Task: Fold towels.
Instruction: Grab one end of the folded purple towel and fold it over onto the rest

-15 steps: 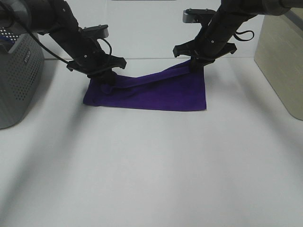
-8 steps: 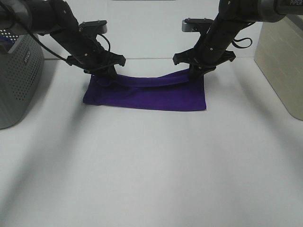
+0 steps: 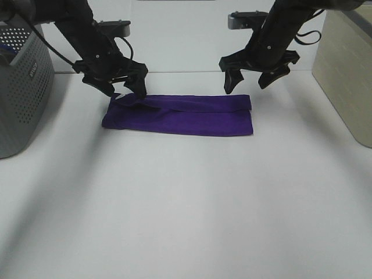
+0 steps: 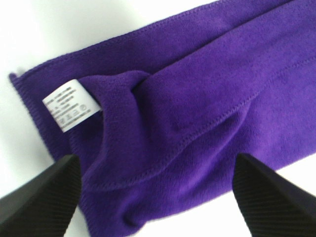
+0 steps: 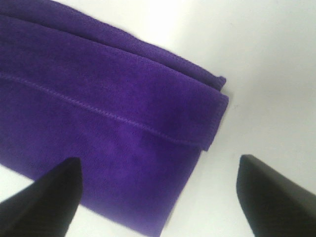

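A deep purple, soft cloth towel [image 3: 177, 116] lies on a white tabletop [image 3: 186, 203], folded into a long narrow band with one layer lapped over another. The left black two-fingered gripper [image 3: 125, 90] hovers just above one end of the band, its fingers spread wide and holding nothing. Directly beneath it the cloth is bunched, and a small white printed tag [image 4: 69, 104] shows between the layers. The right black gripper [image 3: 245, 87] hangs above the opposite end, also spread apart and empty, over a neat, flat folded corner. A grey perforated plastic basket [image 3: 23, 87] stands well outside the left gripper.
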Action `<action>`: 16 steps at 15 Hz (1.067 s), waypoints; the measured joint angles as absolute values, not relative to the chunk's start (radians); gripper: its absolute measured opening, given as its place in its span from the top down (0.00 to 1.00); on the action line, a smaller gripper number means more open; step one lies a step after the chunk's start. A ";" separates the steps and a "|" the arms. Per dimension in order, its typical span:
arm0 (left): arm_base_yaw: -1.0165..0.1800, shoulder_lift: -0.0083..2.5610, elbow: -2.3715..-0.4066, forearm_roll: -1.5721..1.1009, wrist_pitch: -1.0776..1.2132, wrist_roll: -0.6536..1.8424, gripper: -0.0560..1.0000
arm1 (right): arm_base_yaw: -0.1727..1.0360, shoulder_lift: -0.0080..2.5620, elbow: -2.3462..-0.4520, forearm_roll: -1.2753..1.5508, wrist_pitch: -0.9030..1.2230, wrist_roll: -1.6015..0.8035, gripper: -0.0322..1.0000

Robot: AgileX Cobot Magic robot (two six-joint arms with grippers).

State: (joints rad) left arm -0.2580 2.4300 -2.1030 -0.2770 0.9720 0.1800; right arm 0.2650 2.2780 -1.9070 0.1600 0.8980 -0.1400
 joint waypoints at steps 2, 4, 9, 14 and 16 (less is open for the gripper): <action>-0.237 2.429 -2.143 -0.252 1.054 0.163 0.22 | 0.265 2.224 -1.907 0.161 1.009 -0.140 0.16; -0.181 2.434 -2.146 -0.272 1.111 0.158 0.22 | 0.265 2.204 -1.909 0.162 1.117 -0.140 0.16; -0.067 2.512 -2.148 -0.495 1.145 0.263 0.22 | 0.265 2.202 -1.910 0.192 1.194 -0.138 0.16; -0.040 2.578 -2.159 -0.602 1.149 0.301 0.23 | 0.265 2.202 -1.910 0.196 1.194 -0.138 0.16; -0.040 2.584 -2.163 -0.616 1.151 0.302 0.23 | 0.265 2.202 -1.910 0.199 1.194 -0.138 0.16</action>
State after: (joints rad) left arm -0.0400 2.5840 -2.1630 -0.6160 1.1510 0.3020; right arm 0.2650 2.2020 -1.9100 0.1990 1.1940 -0.1380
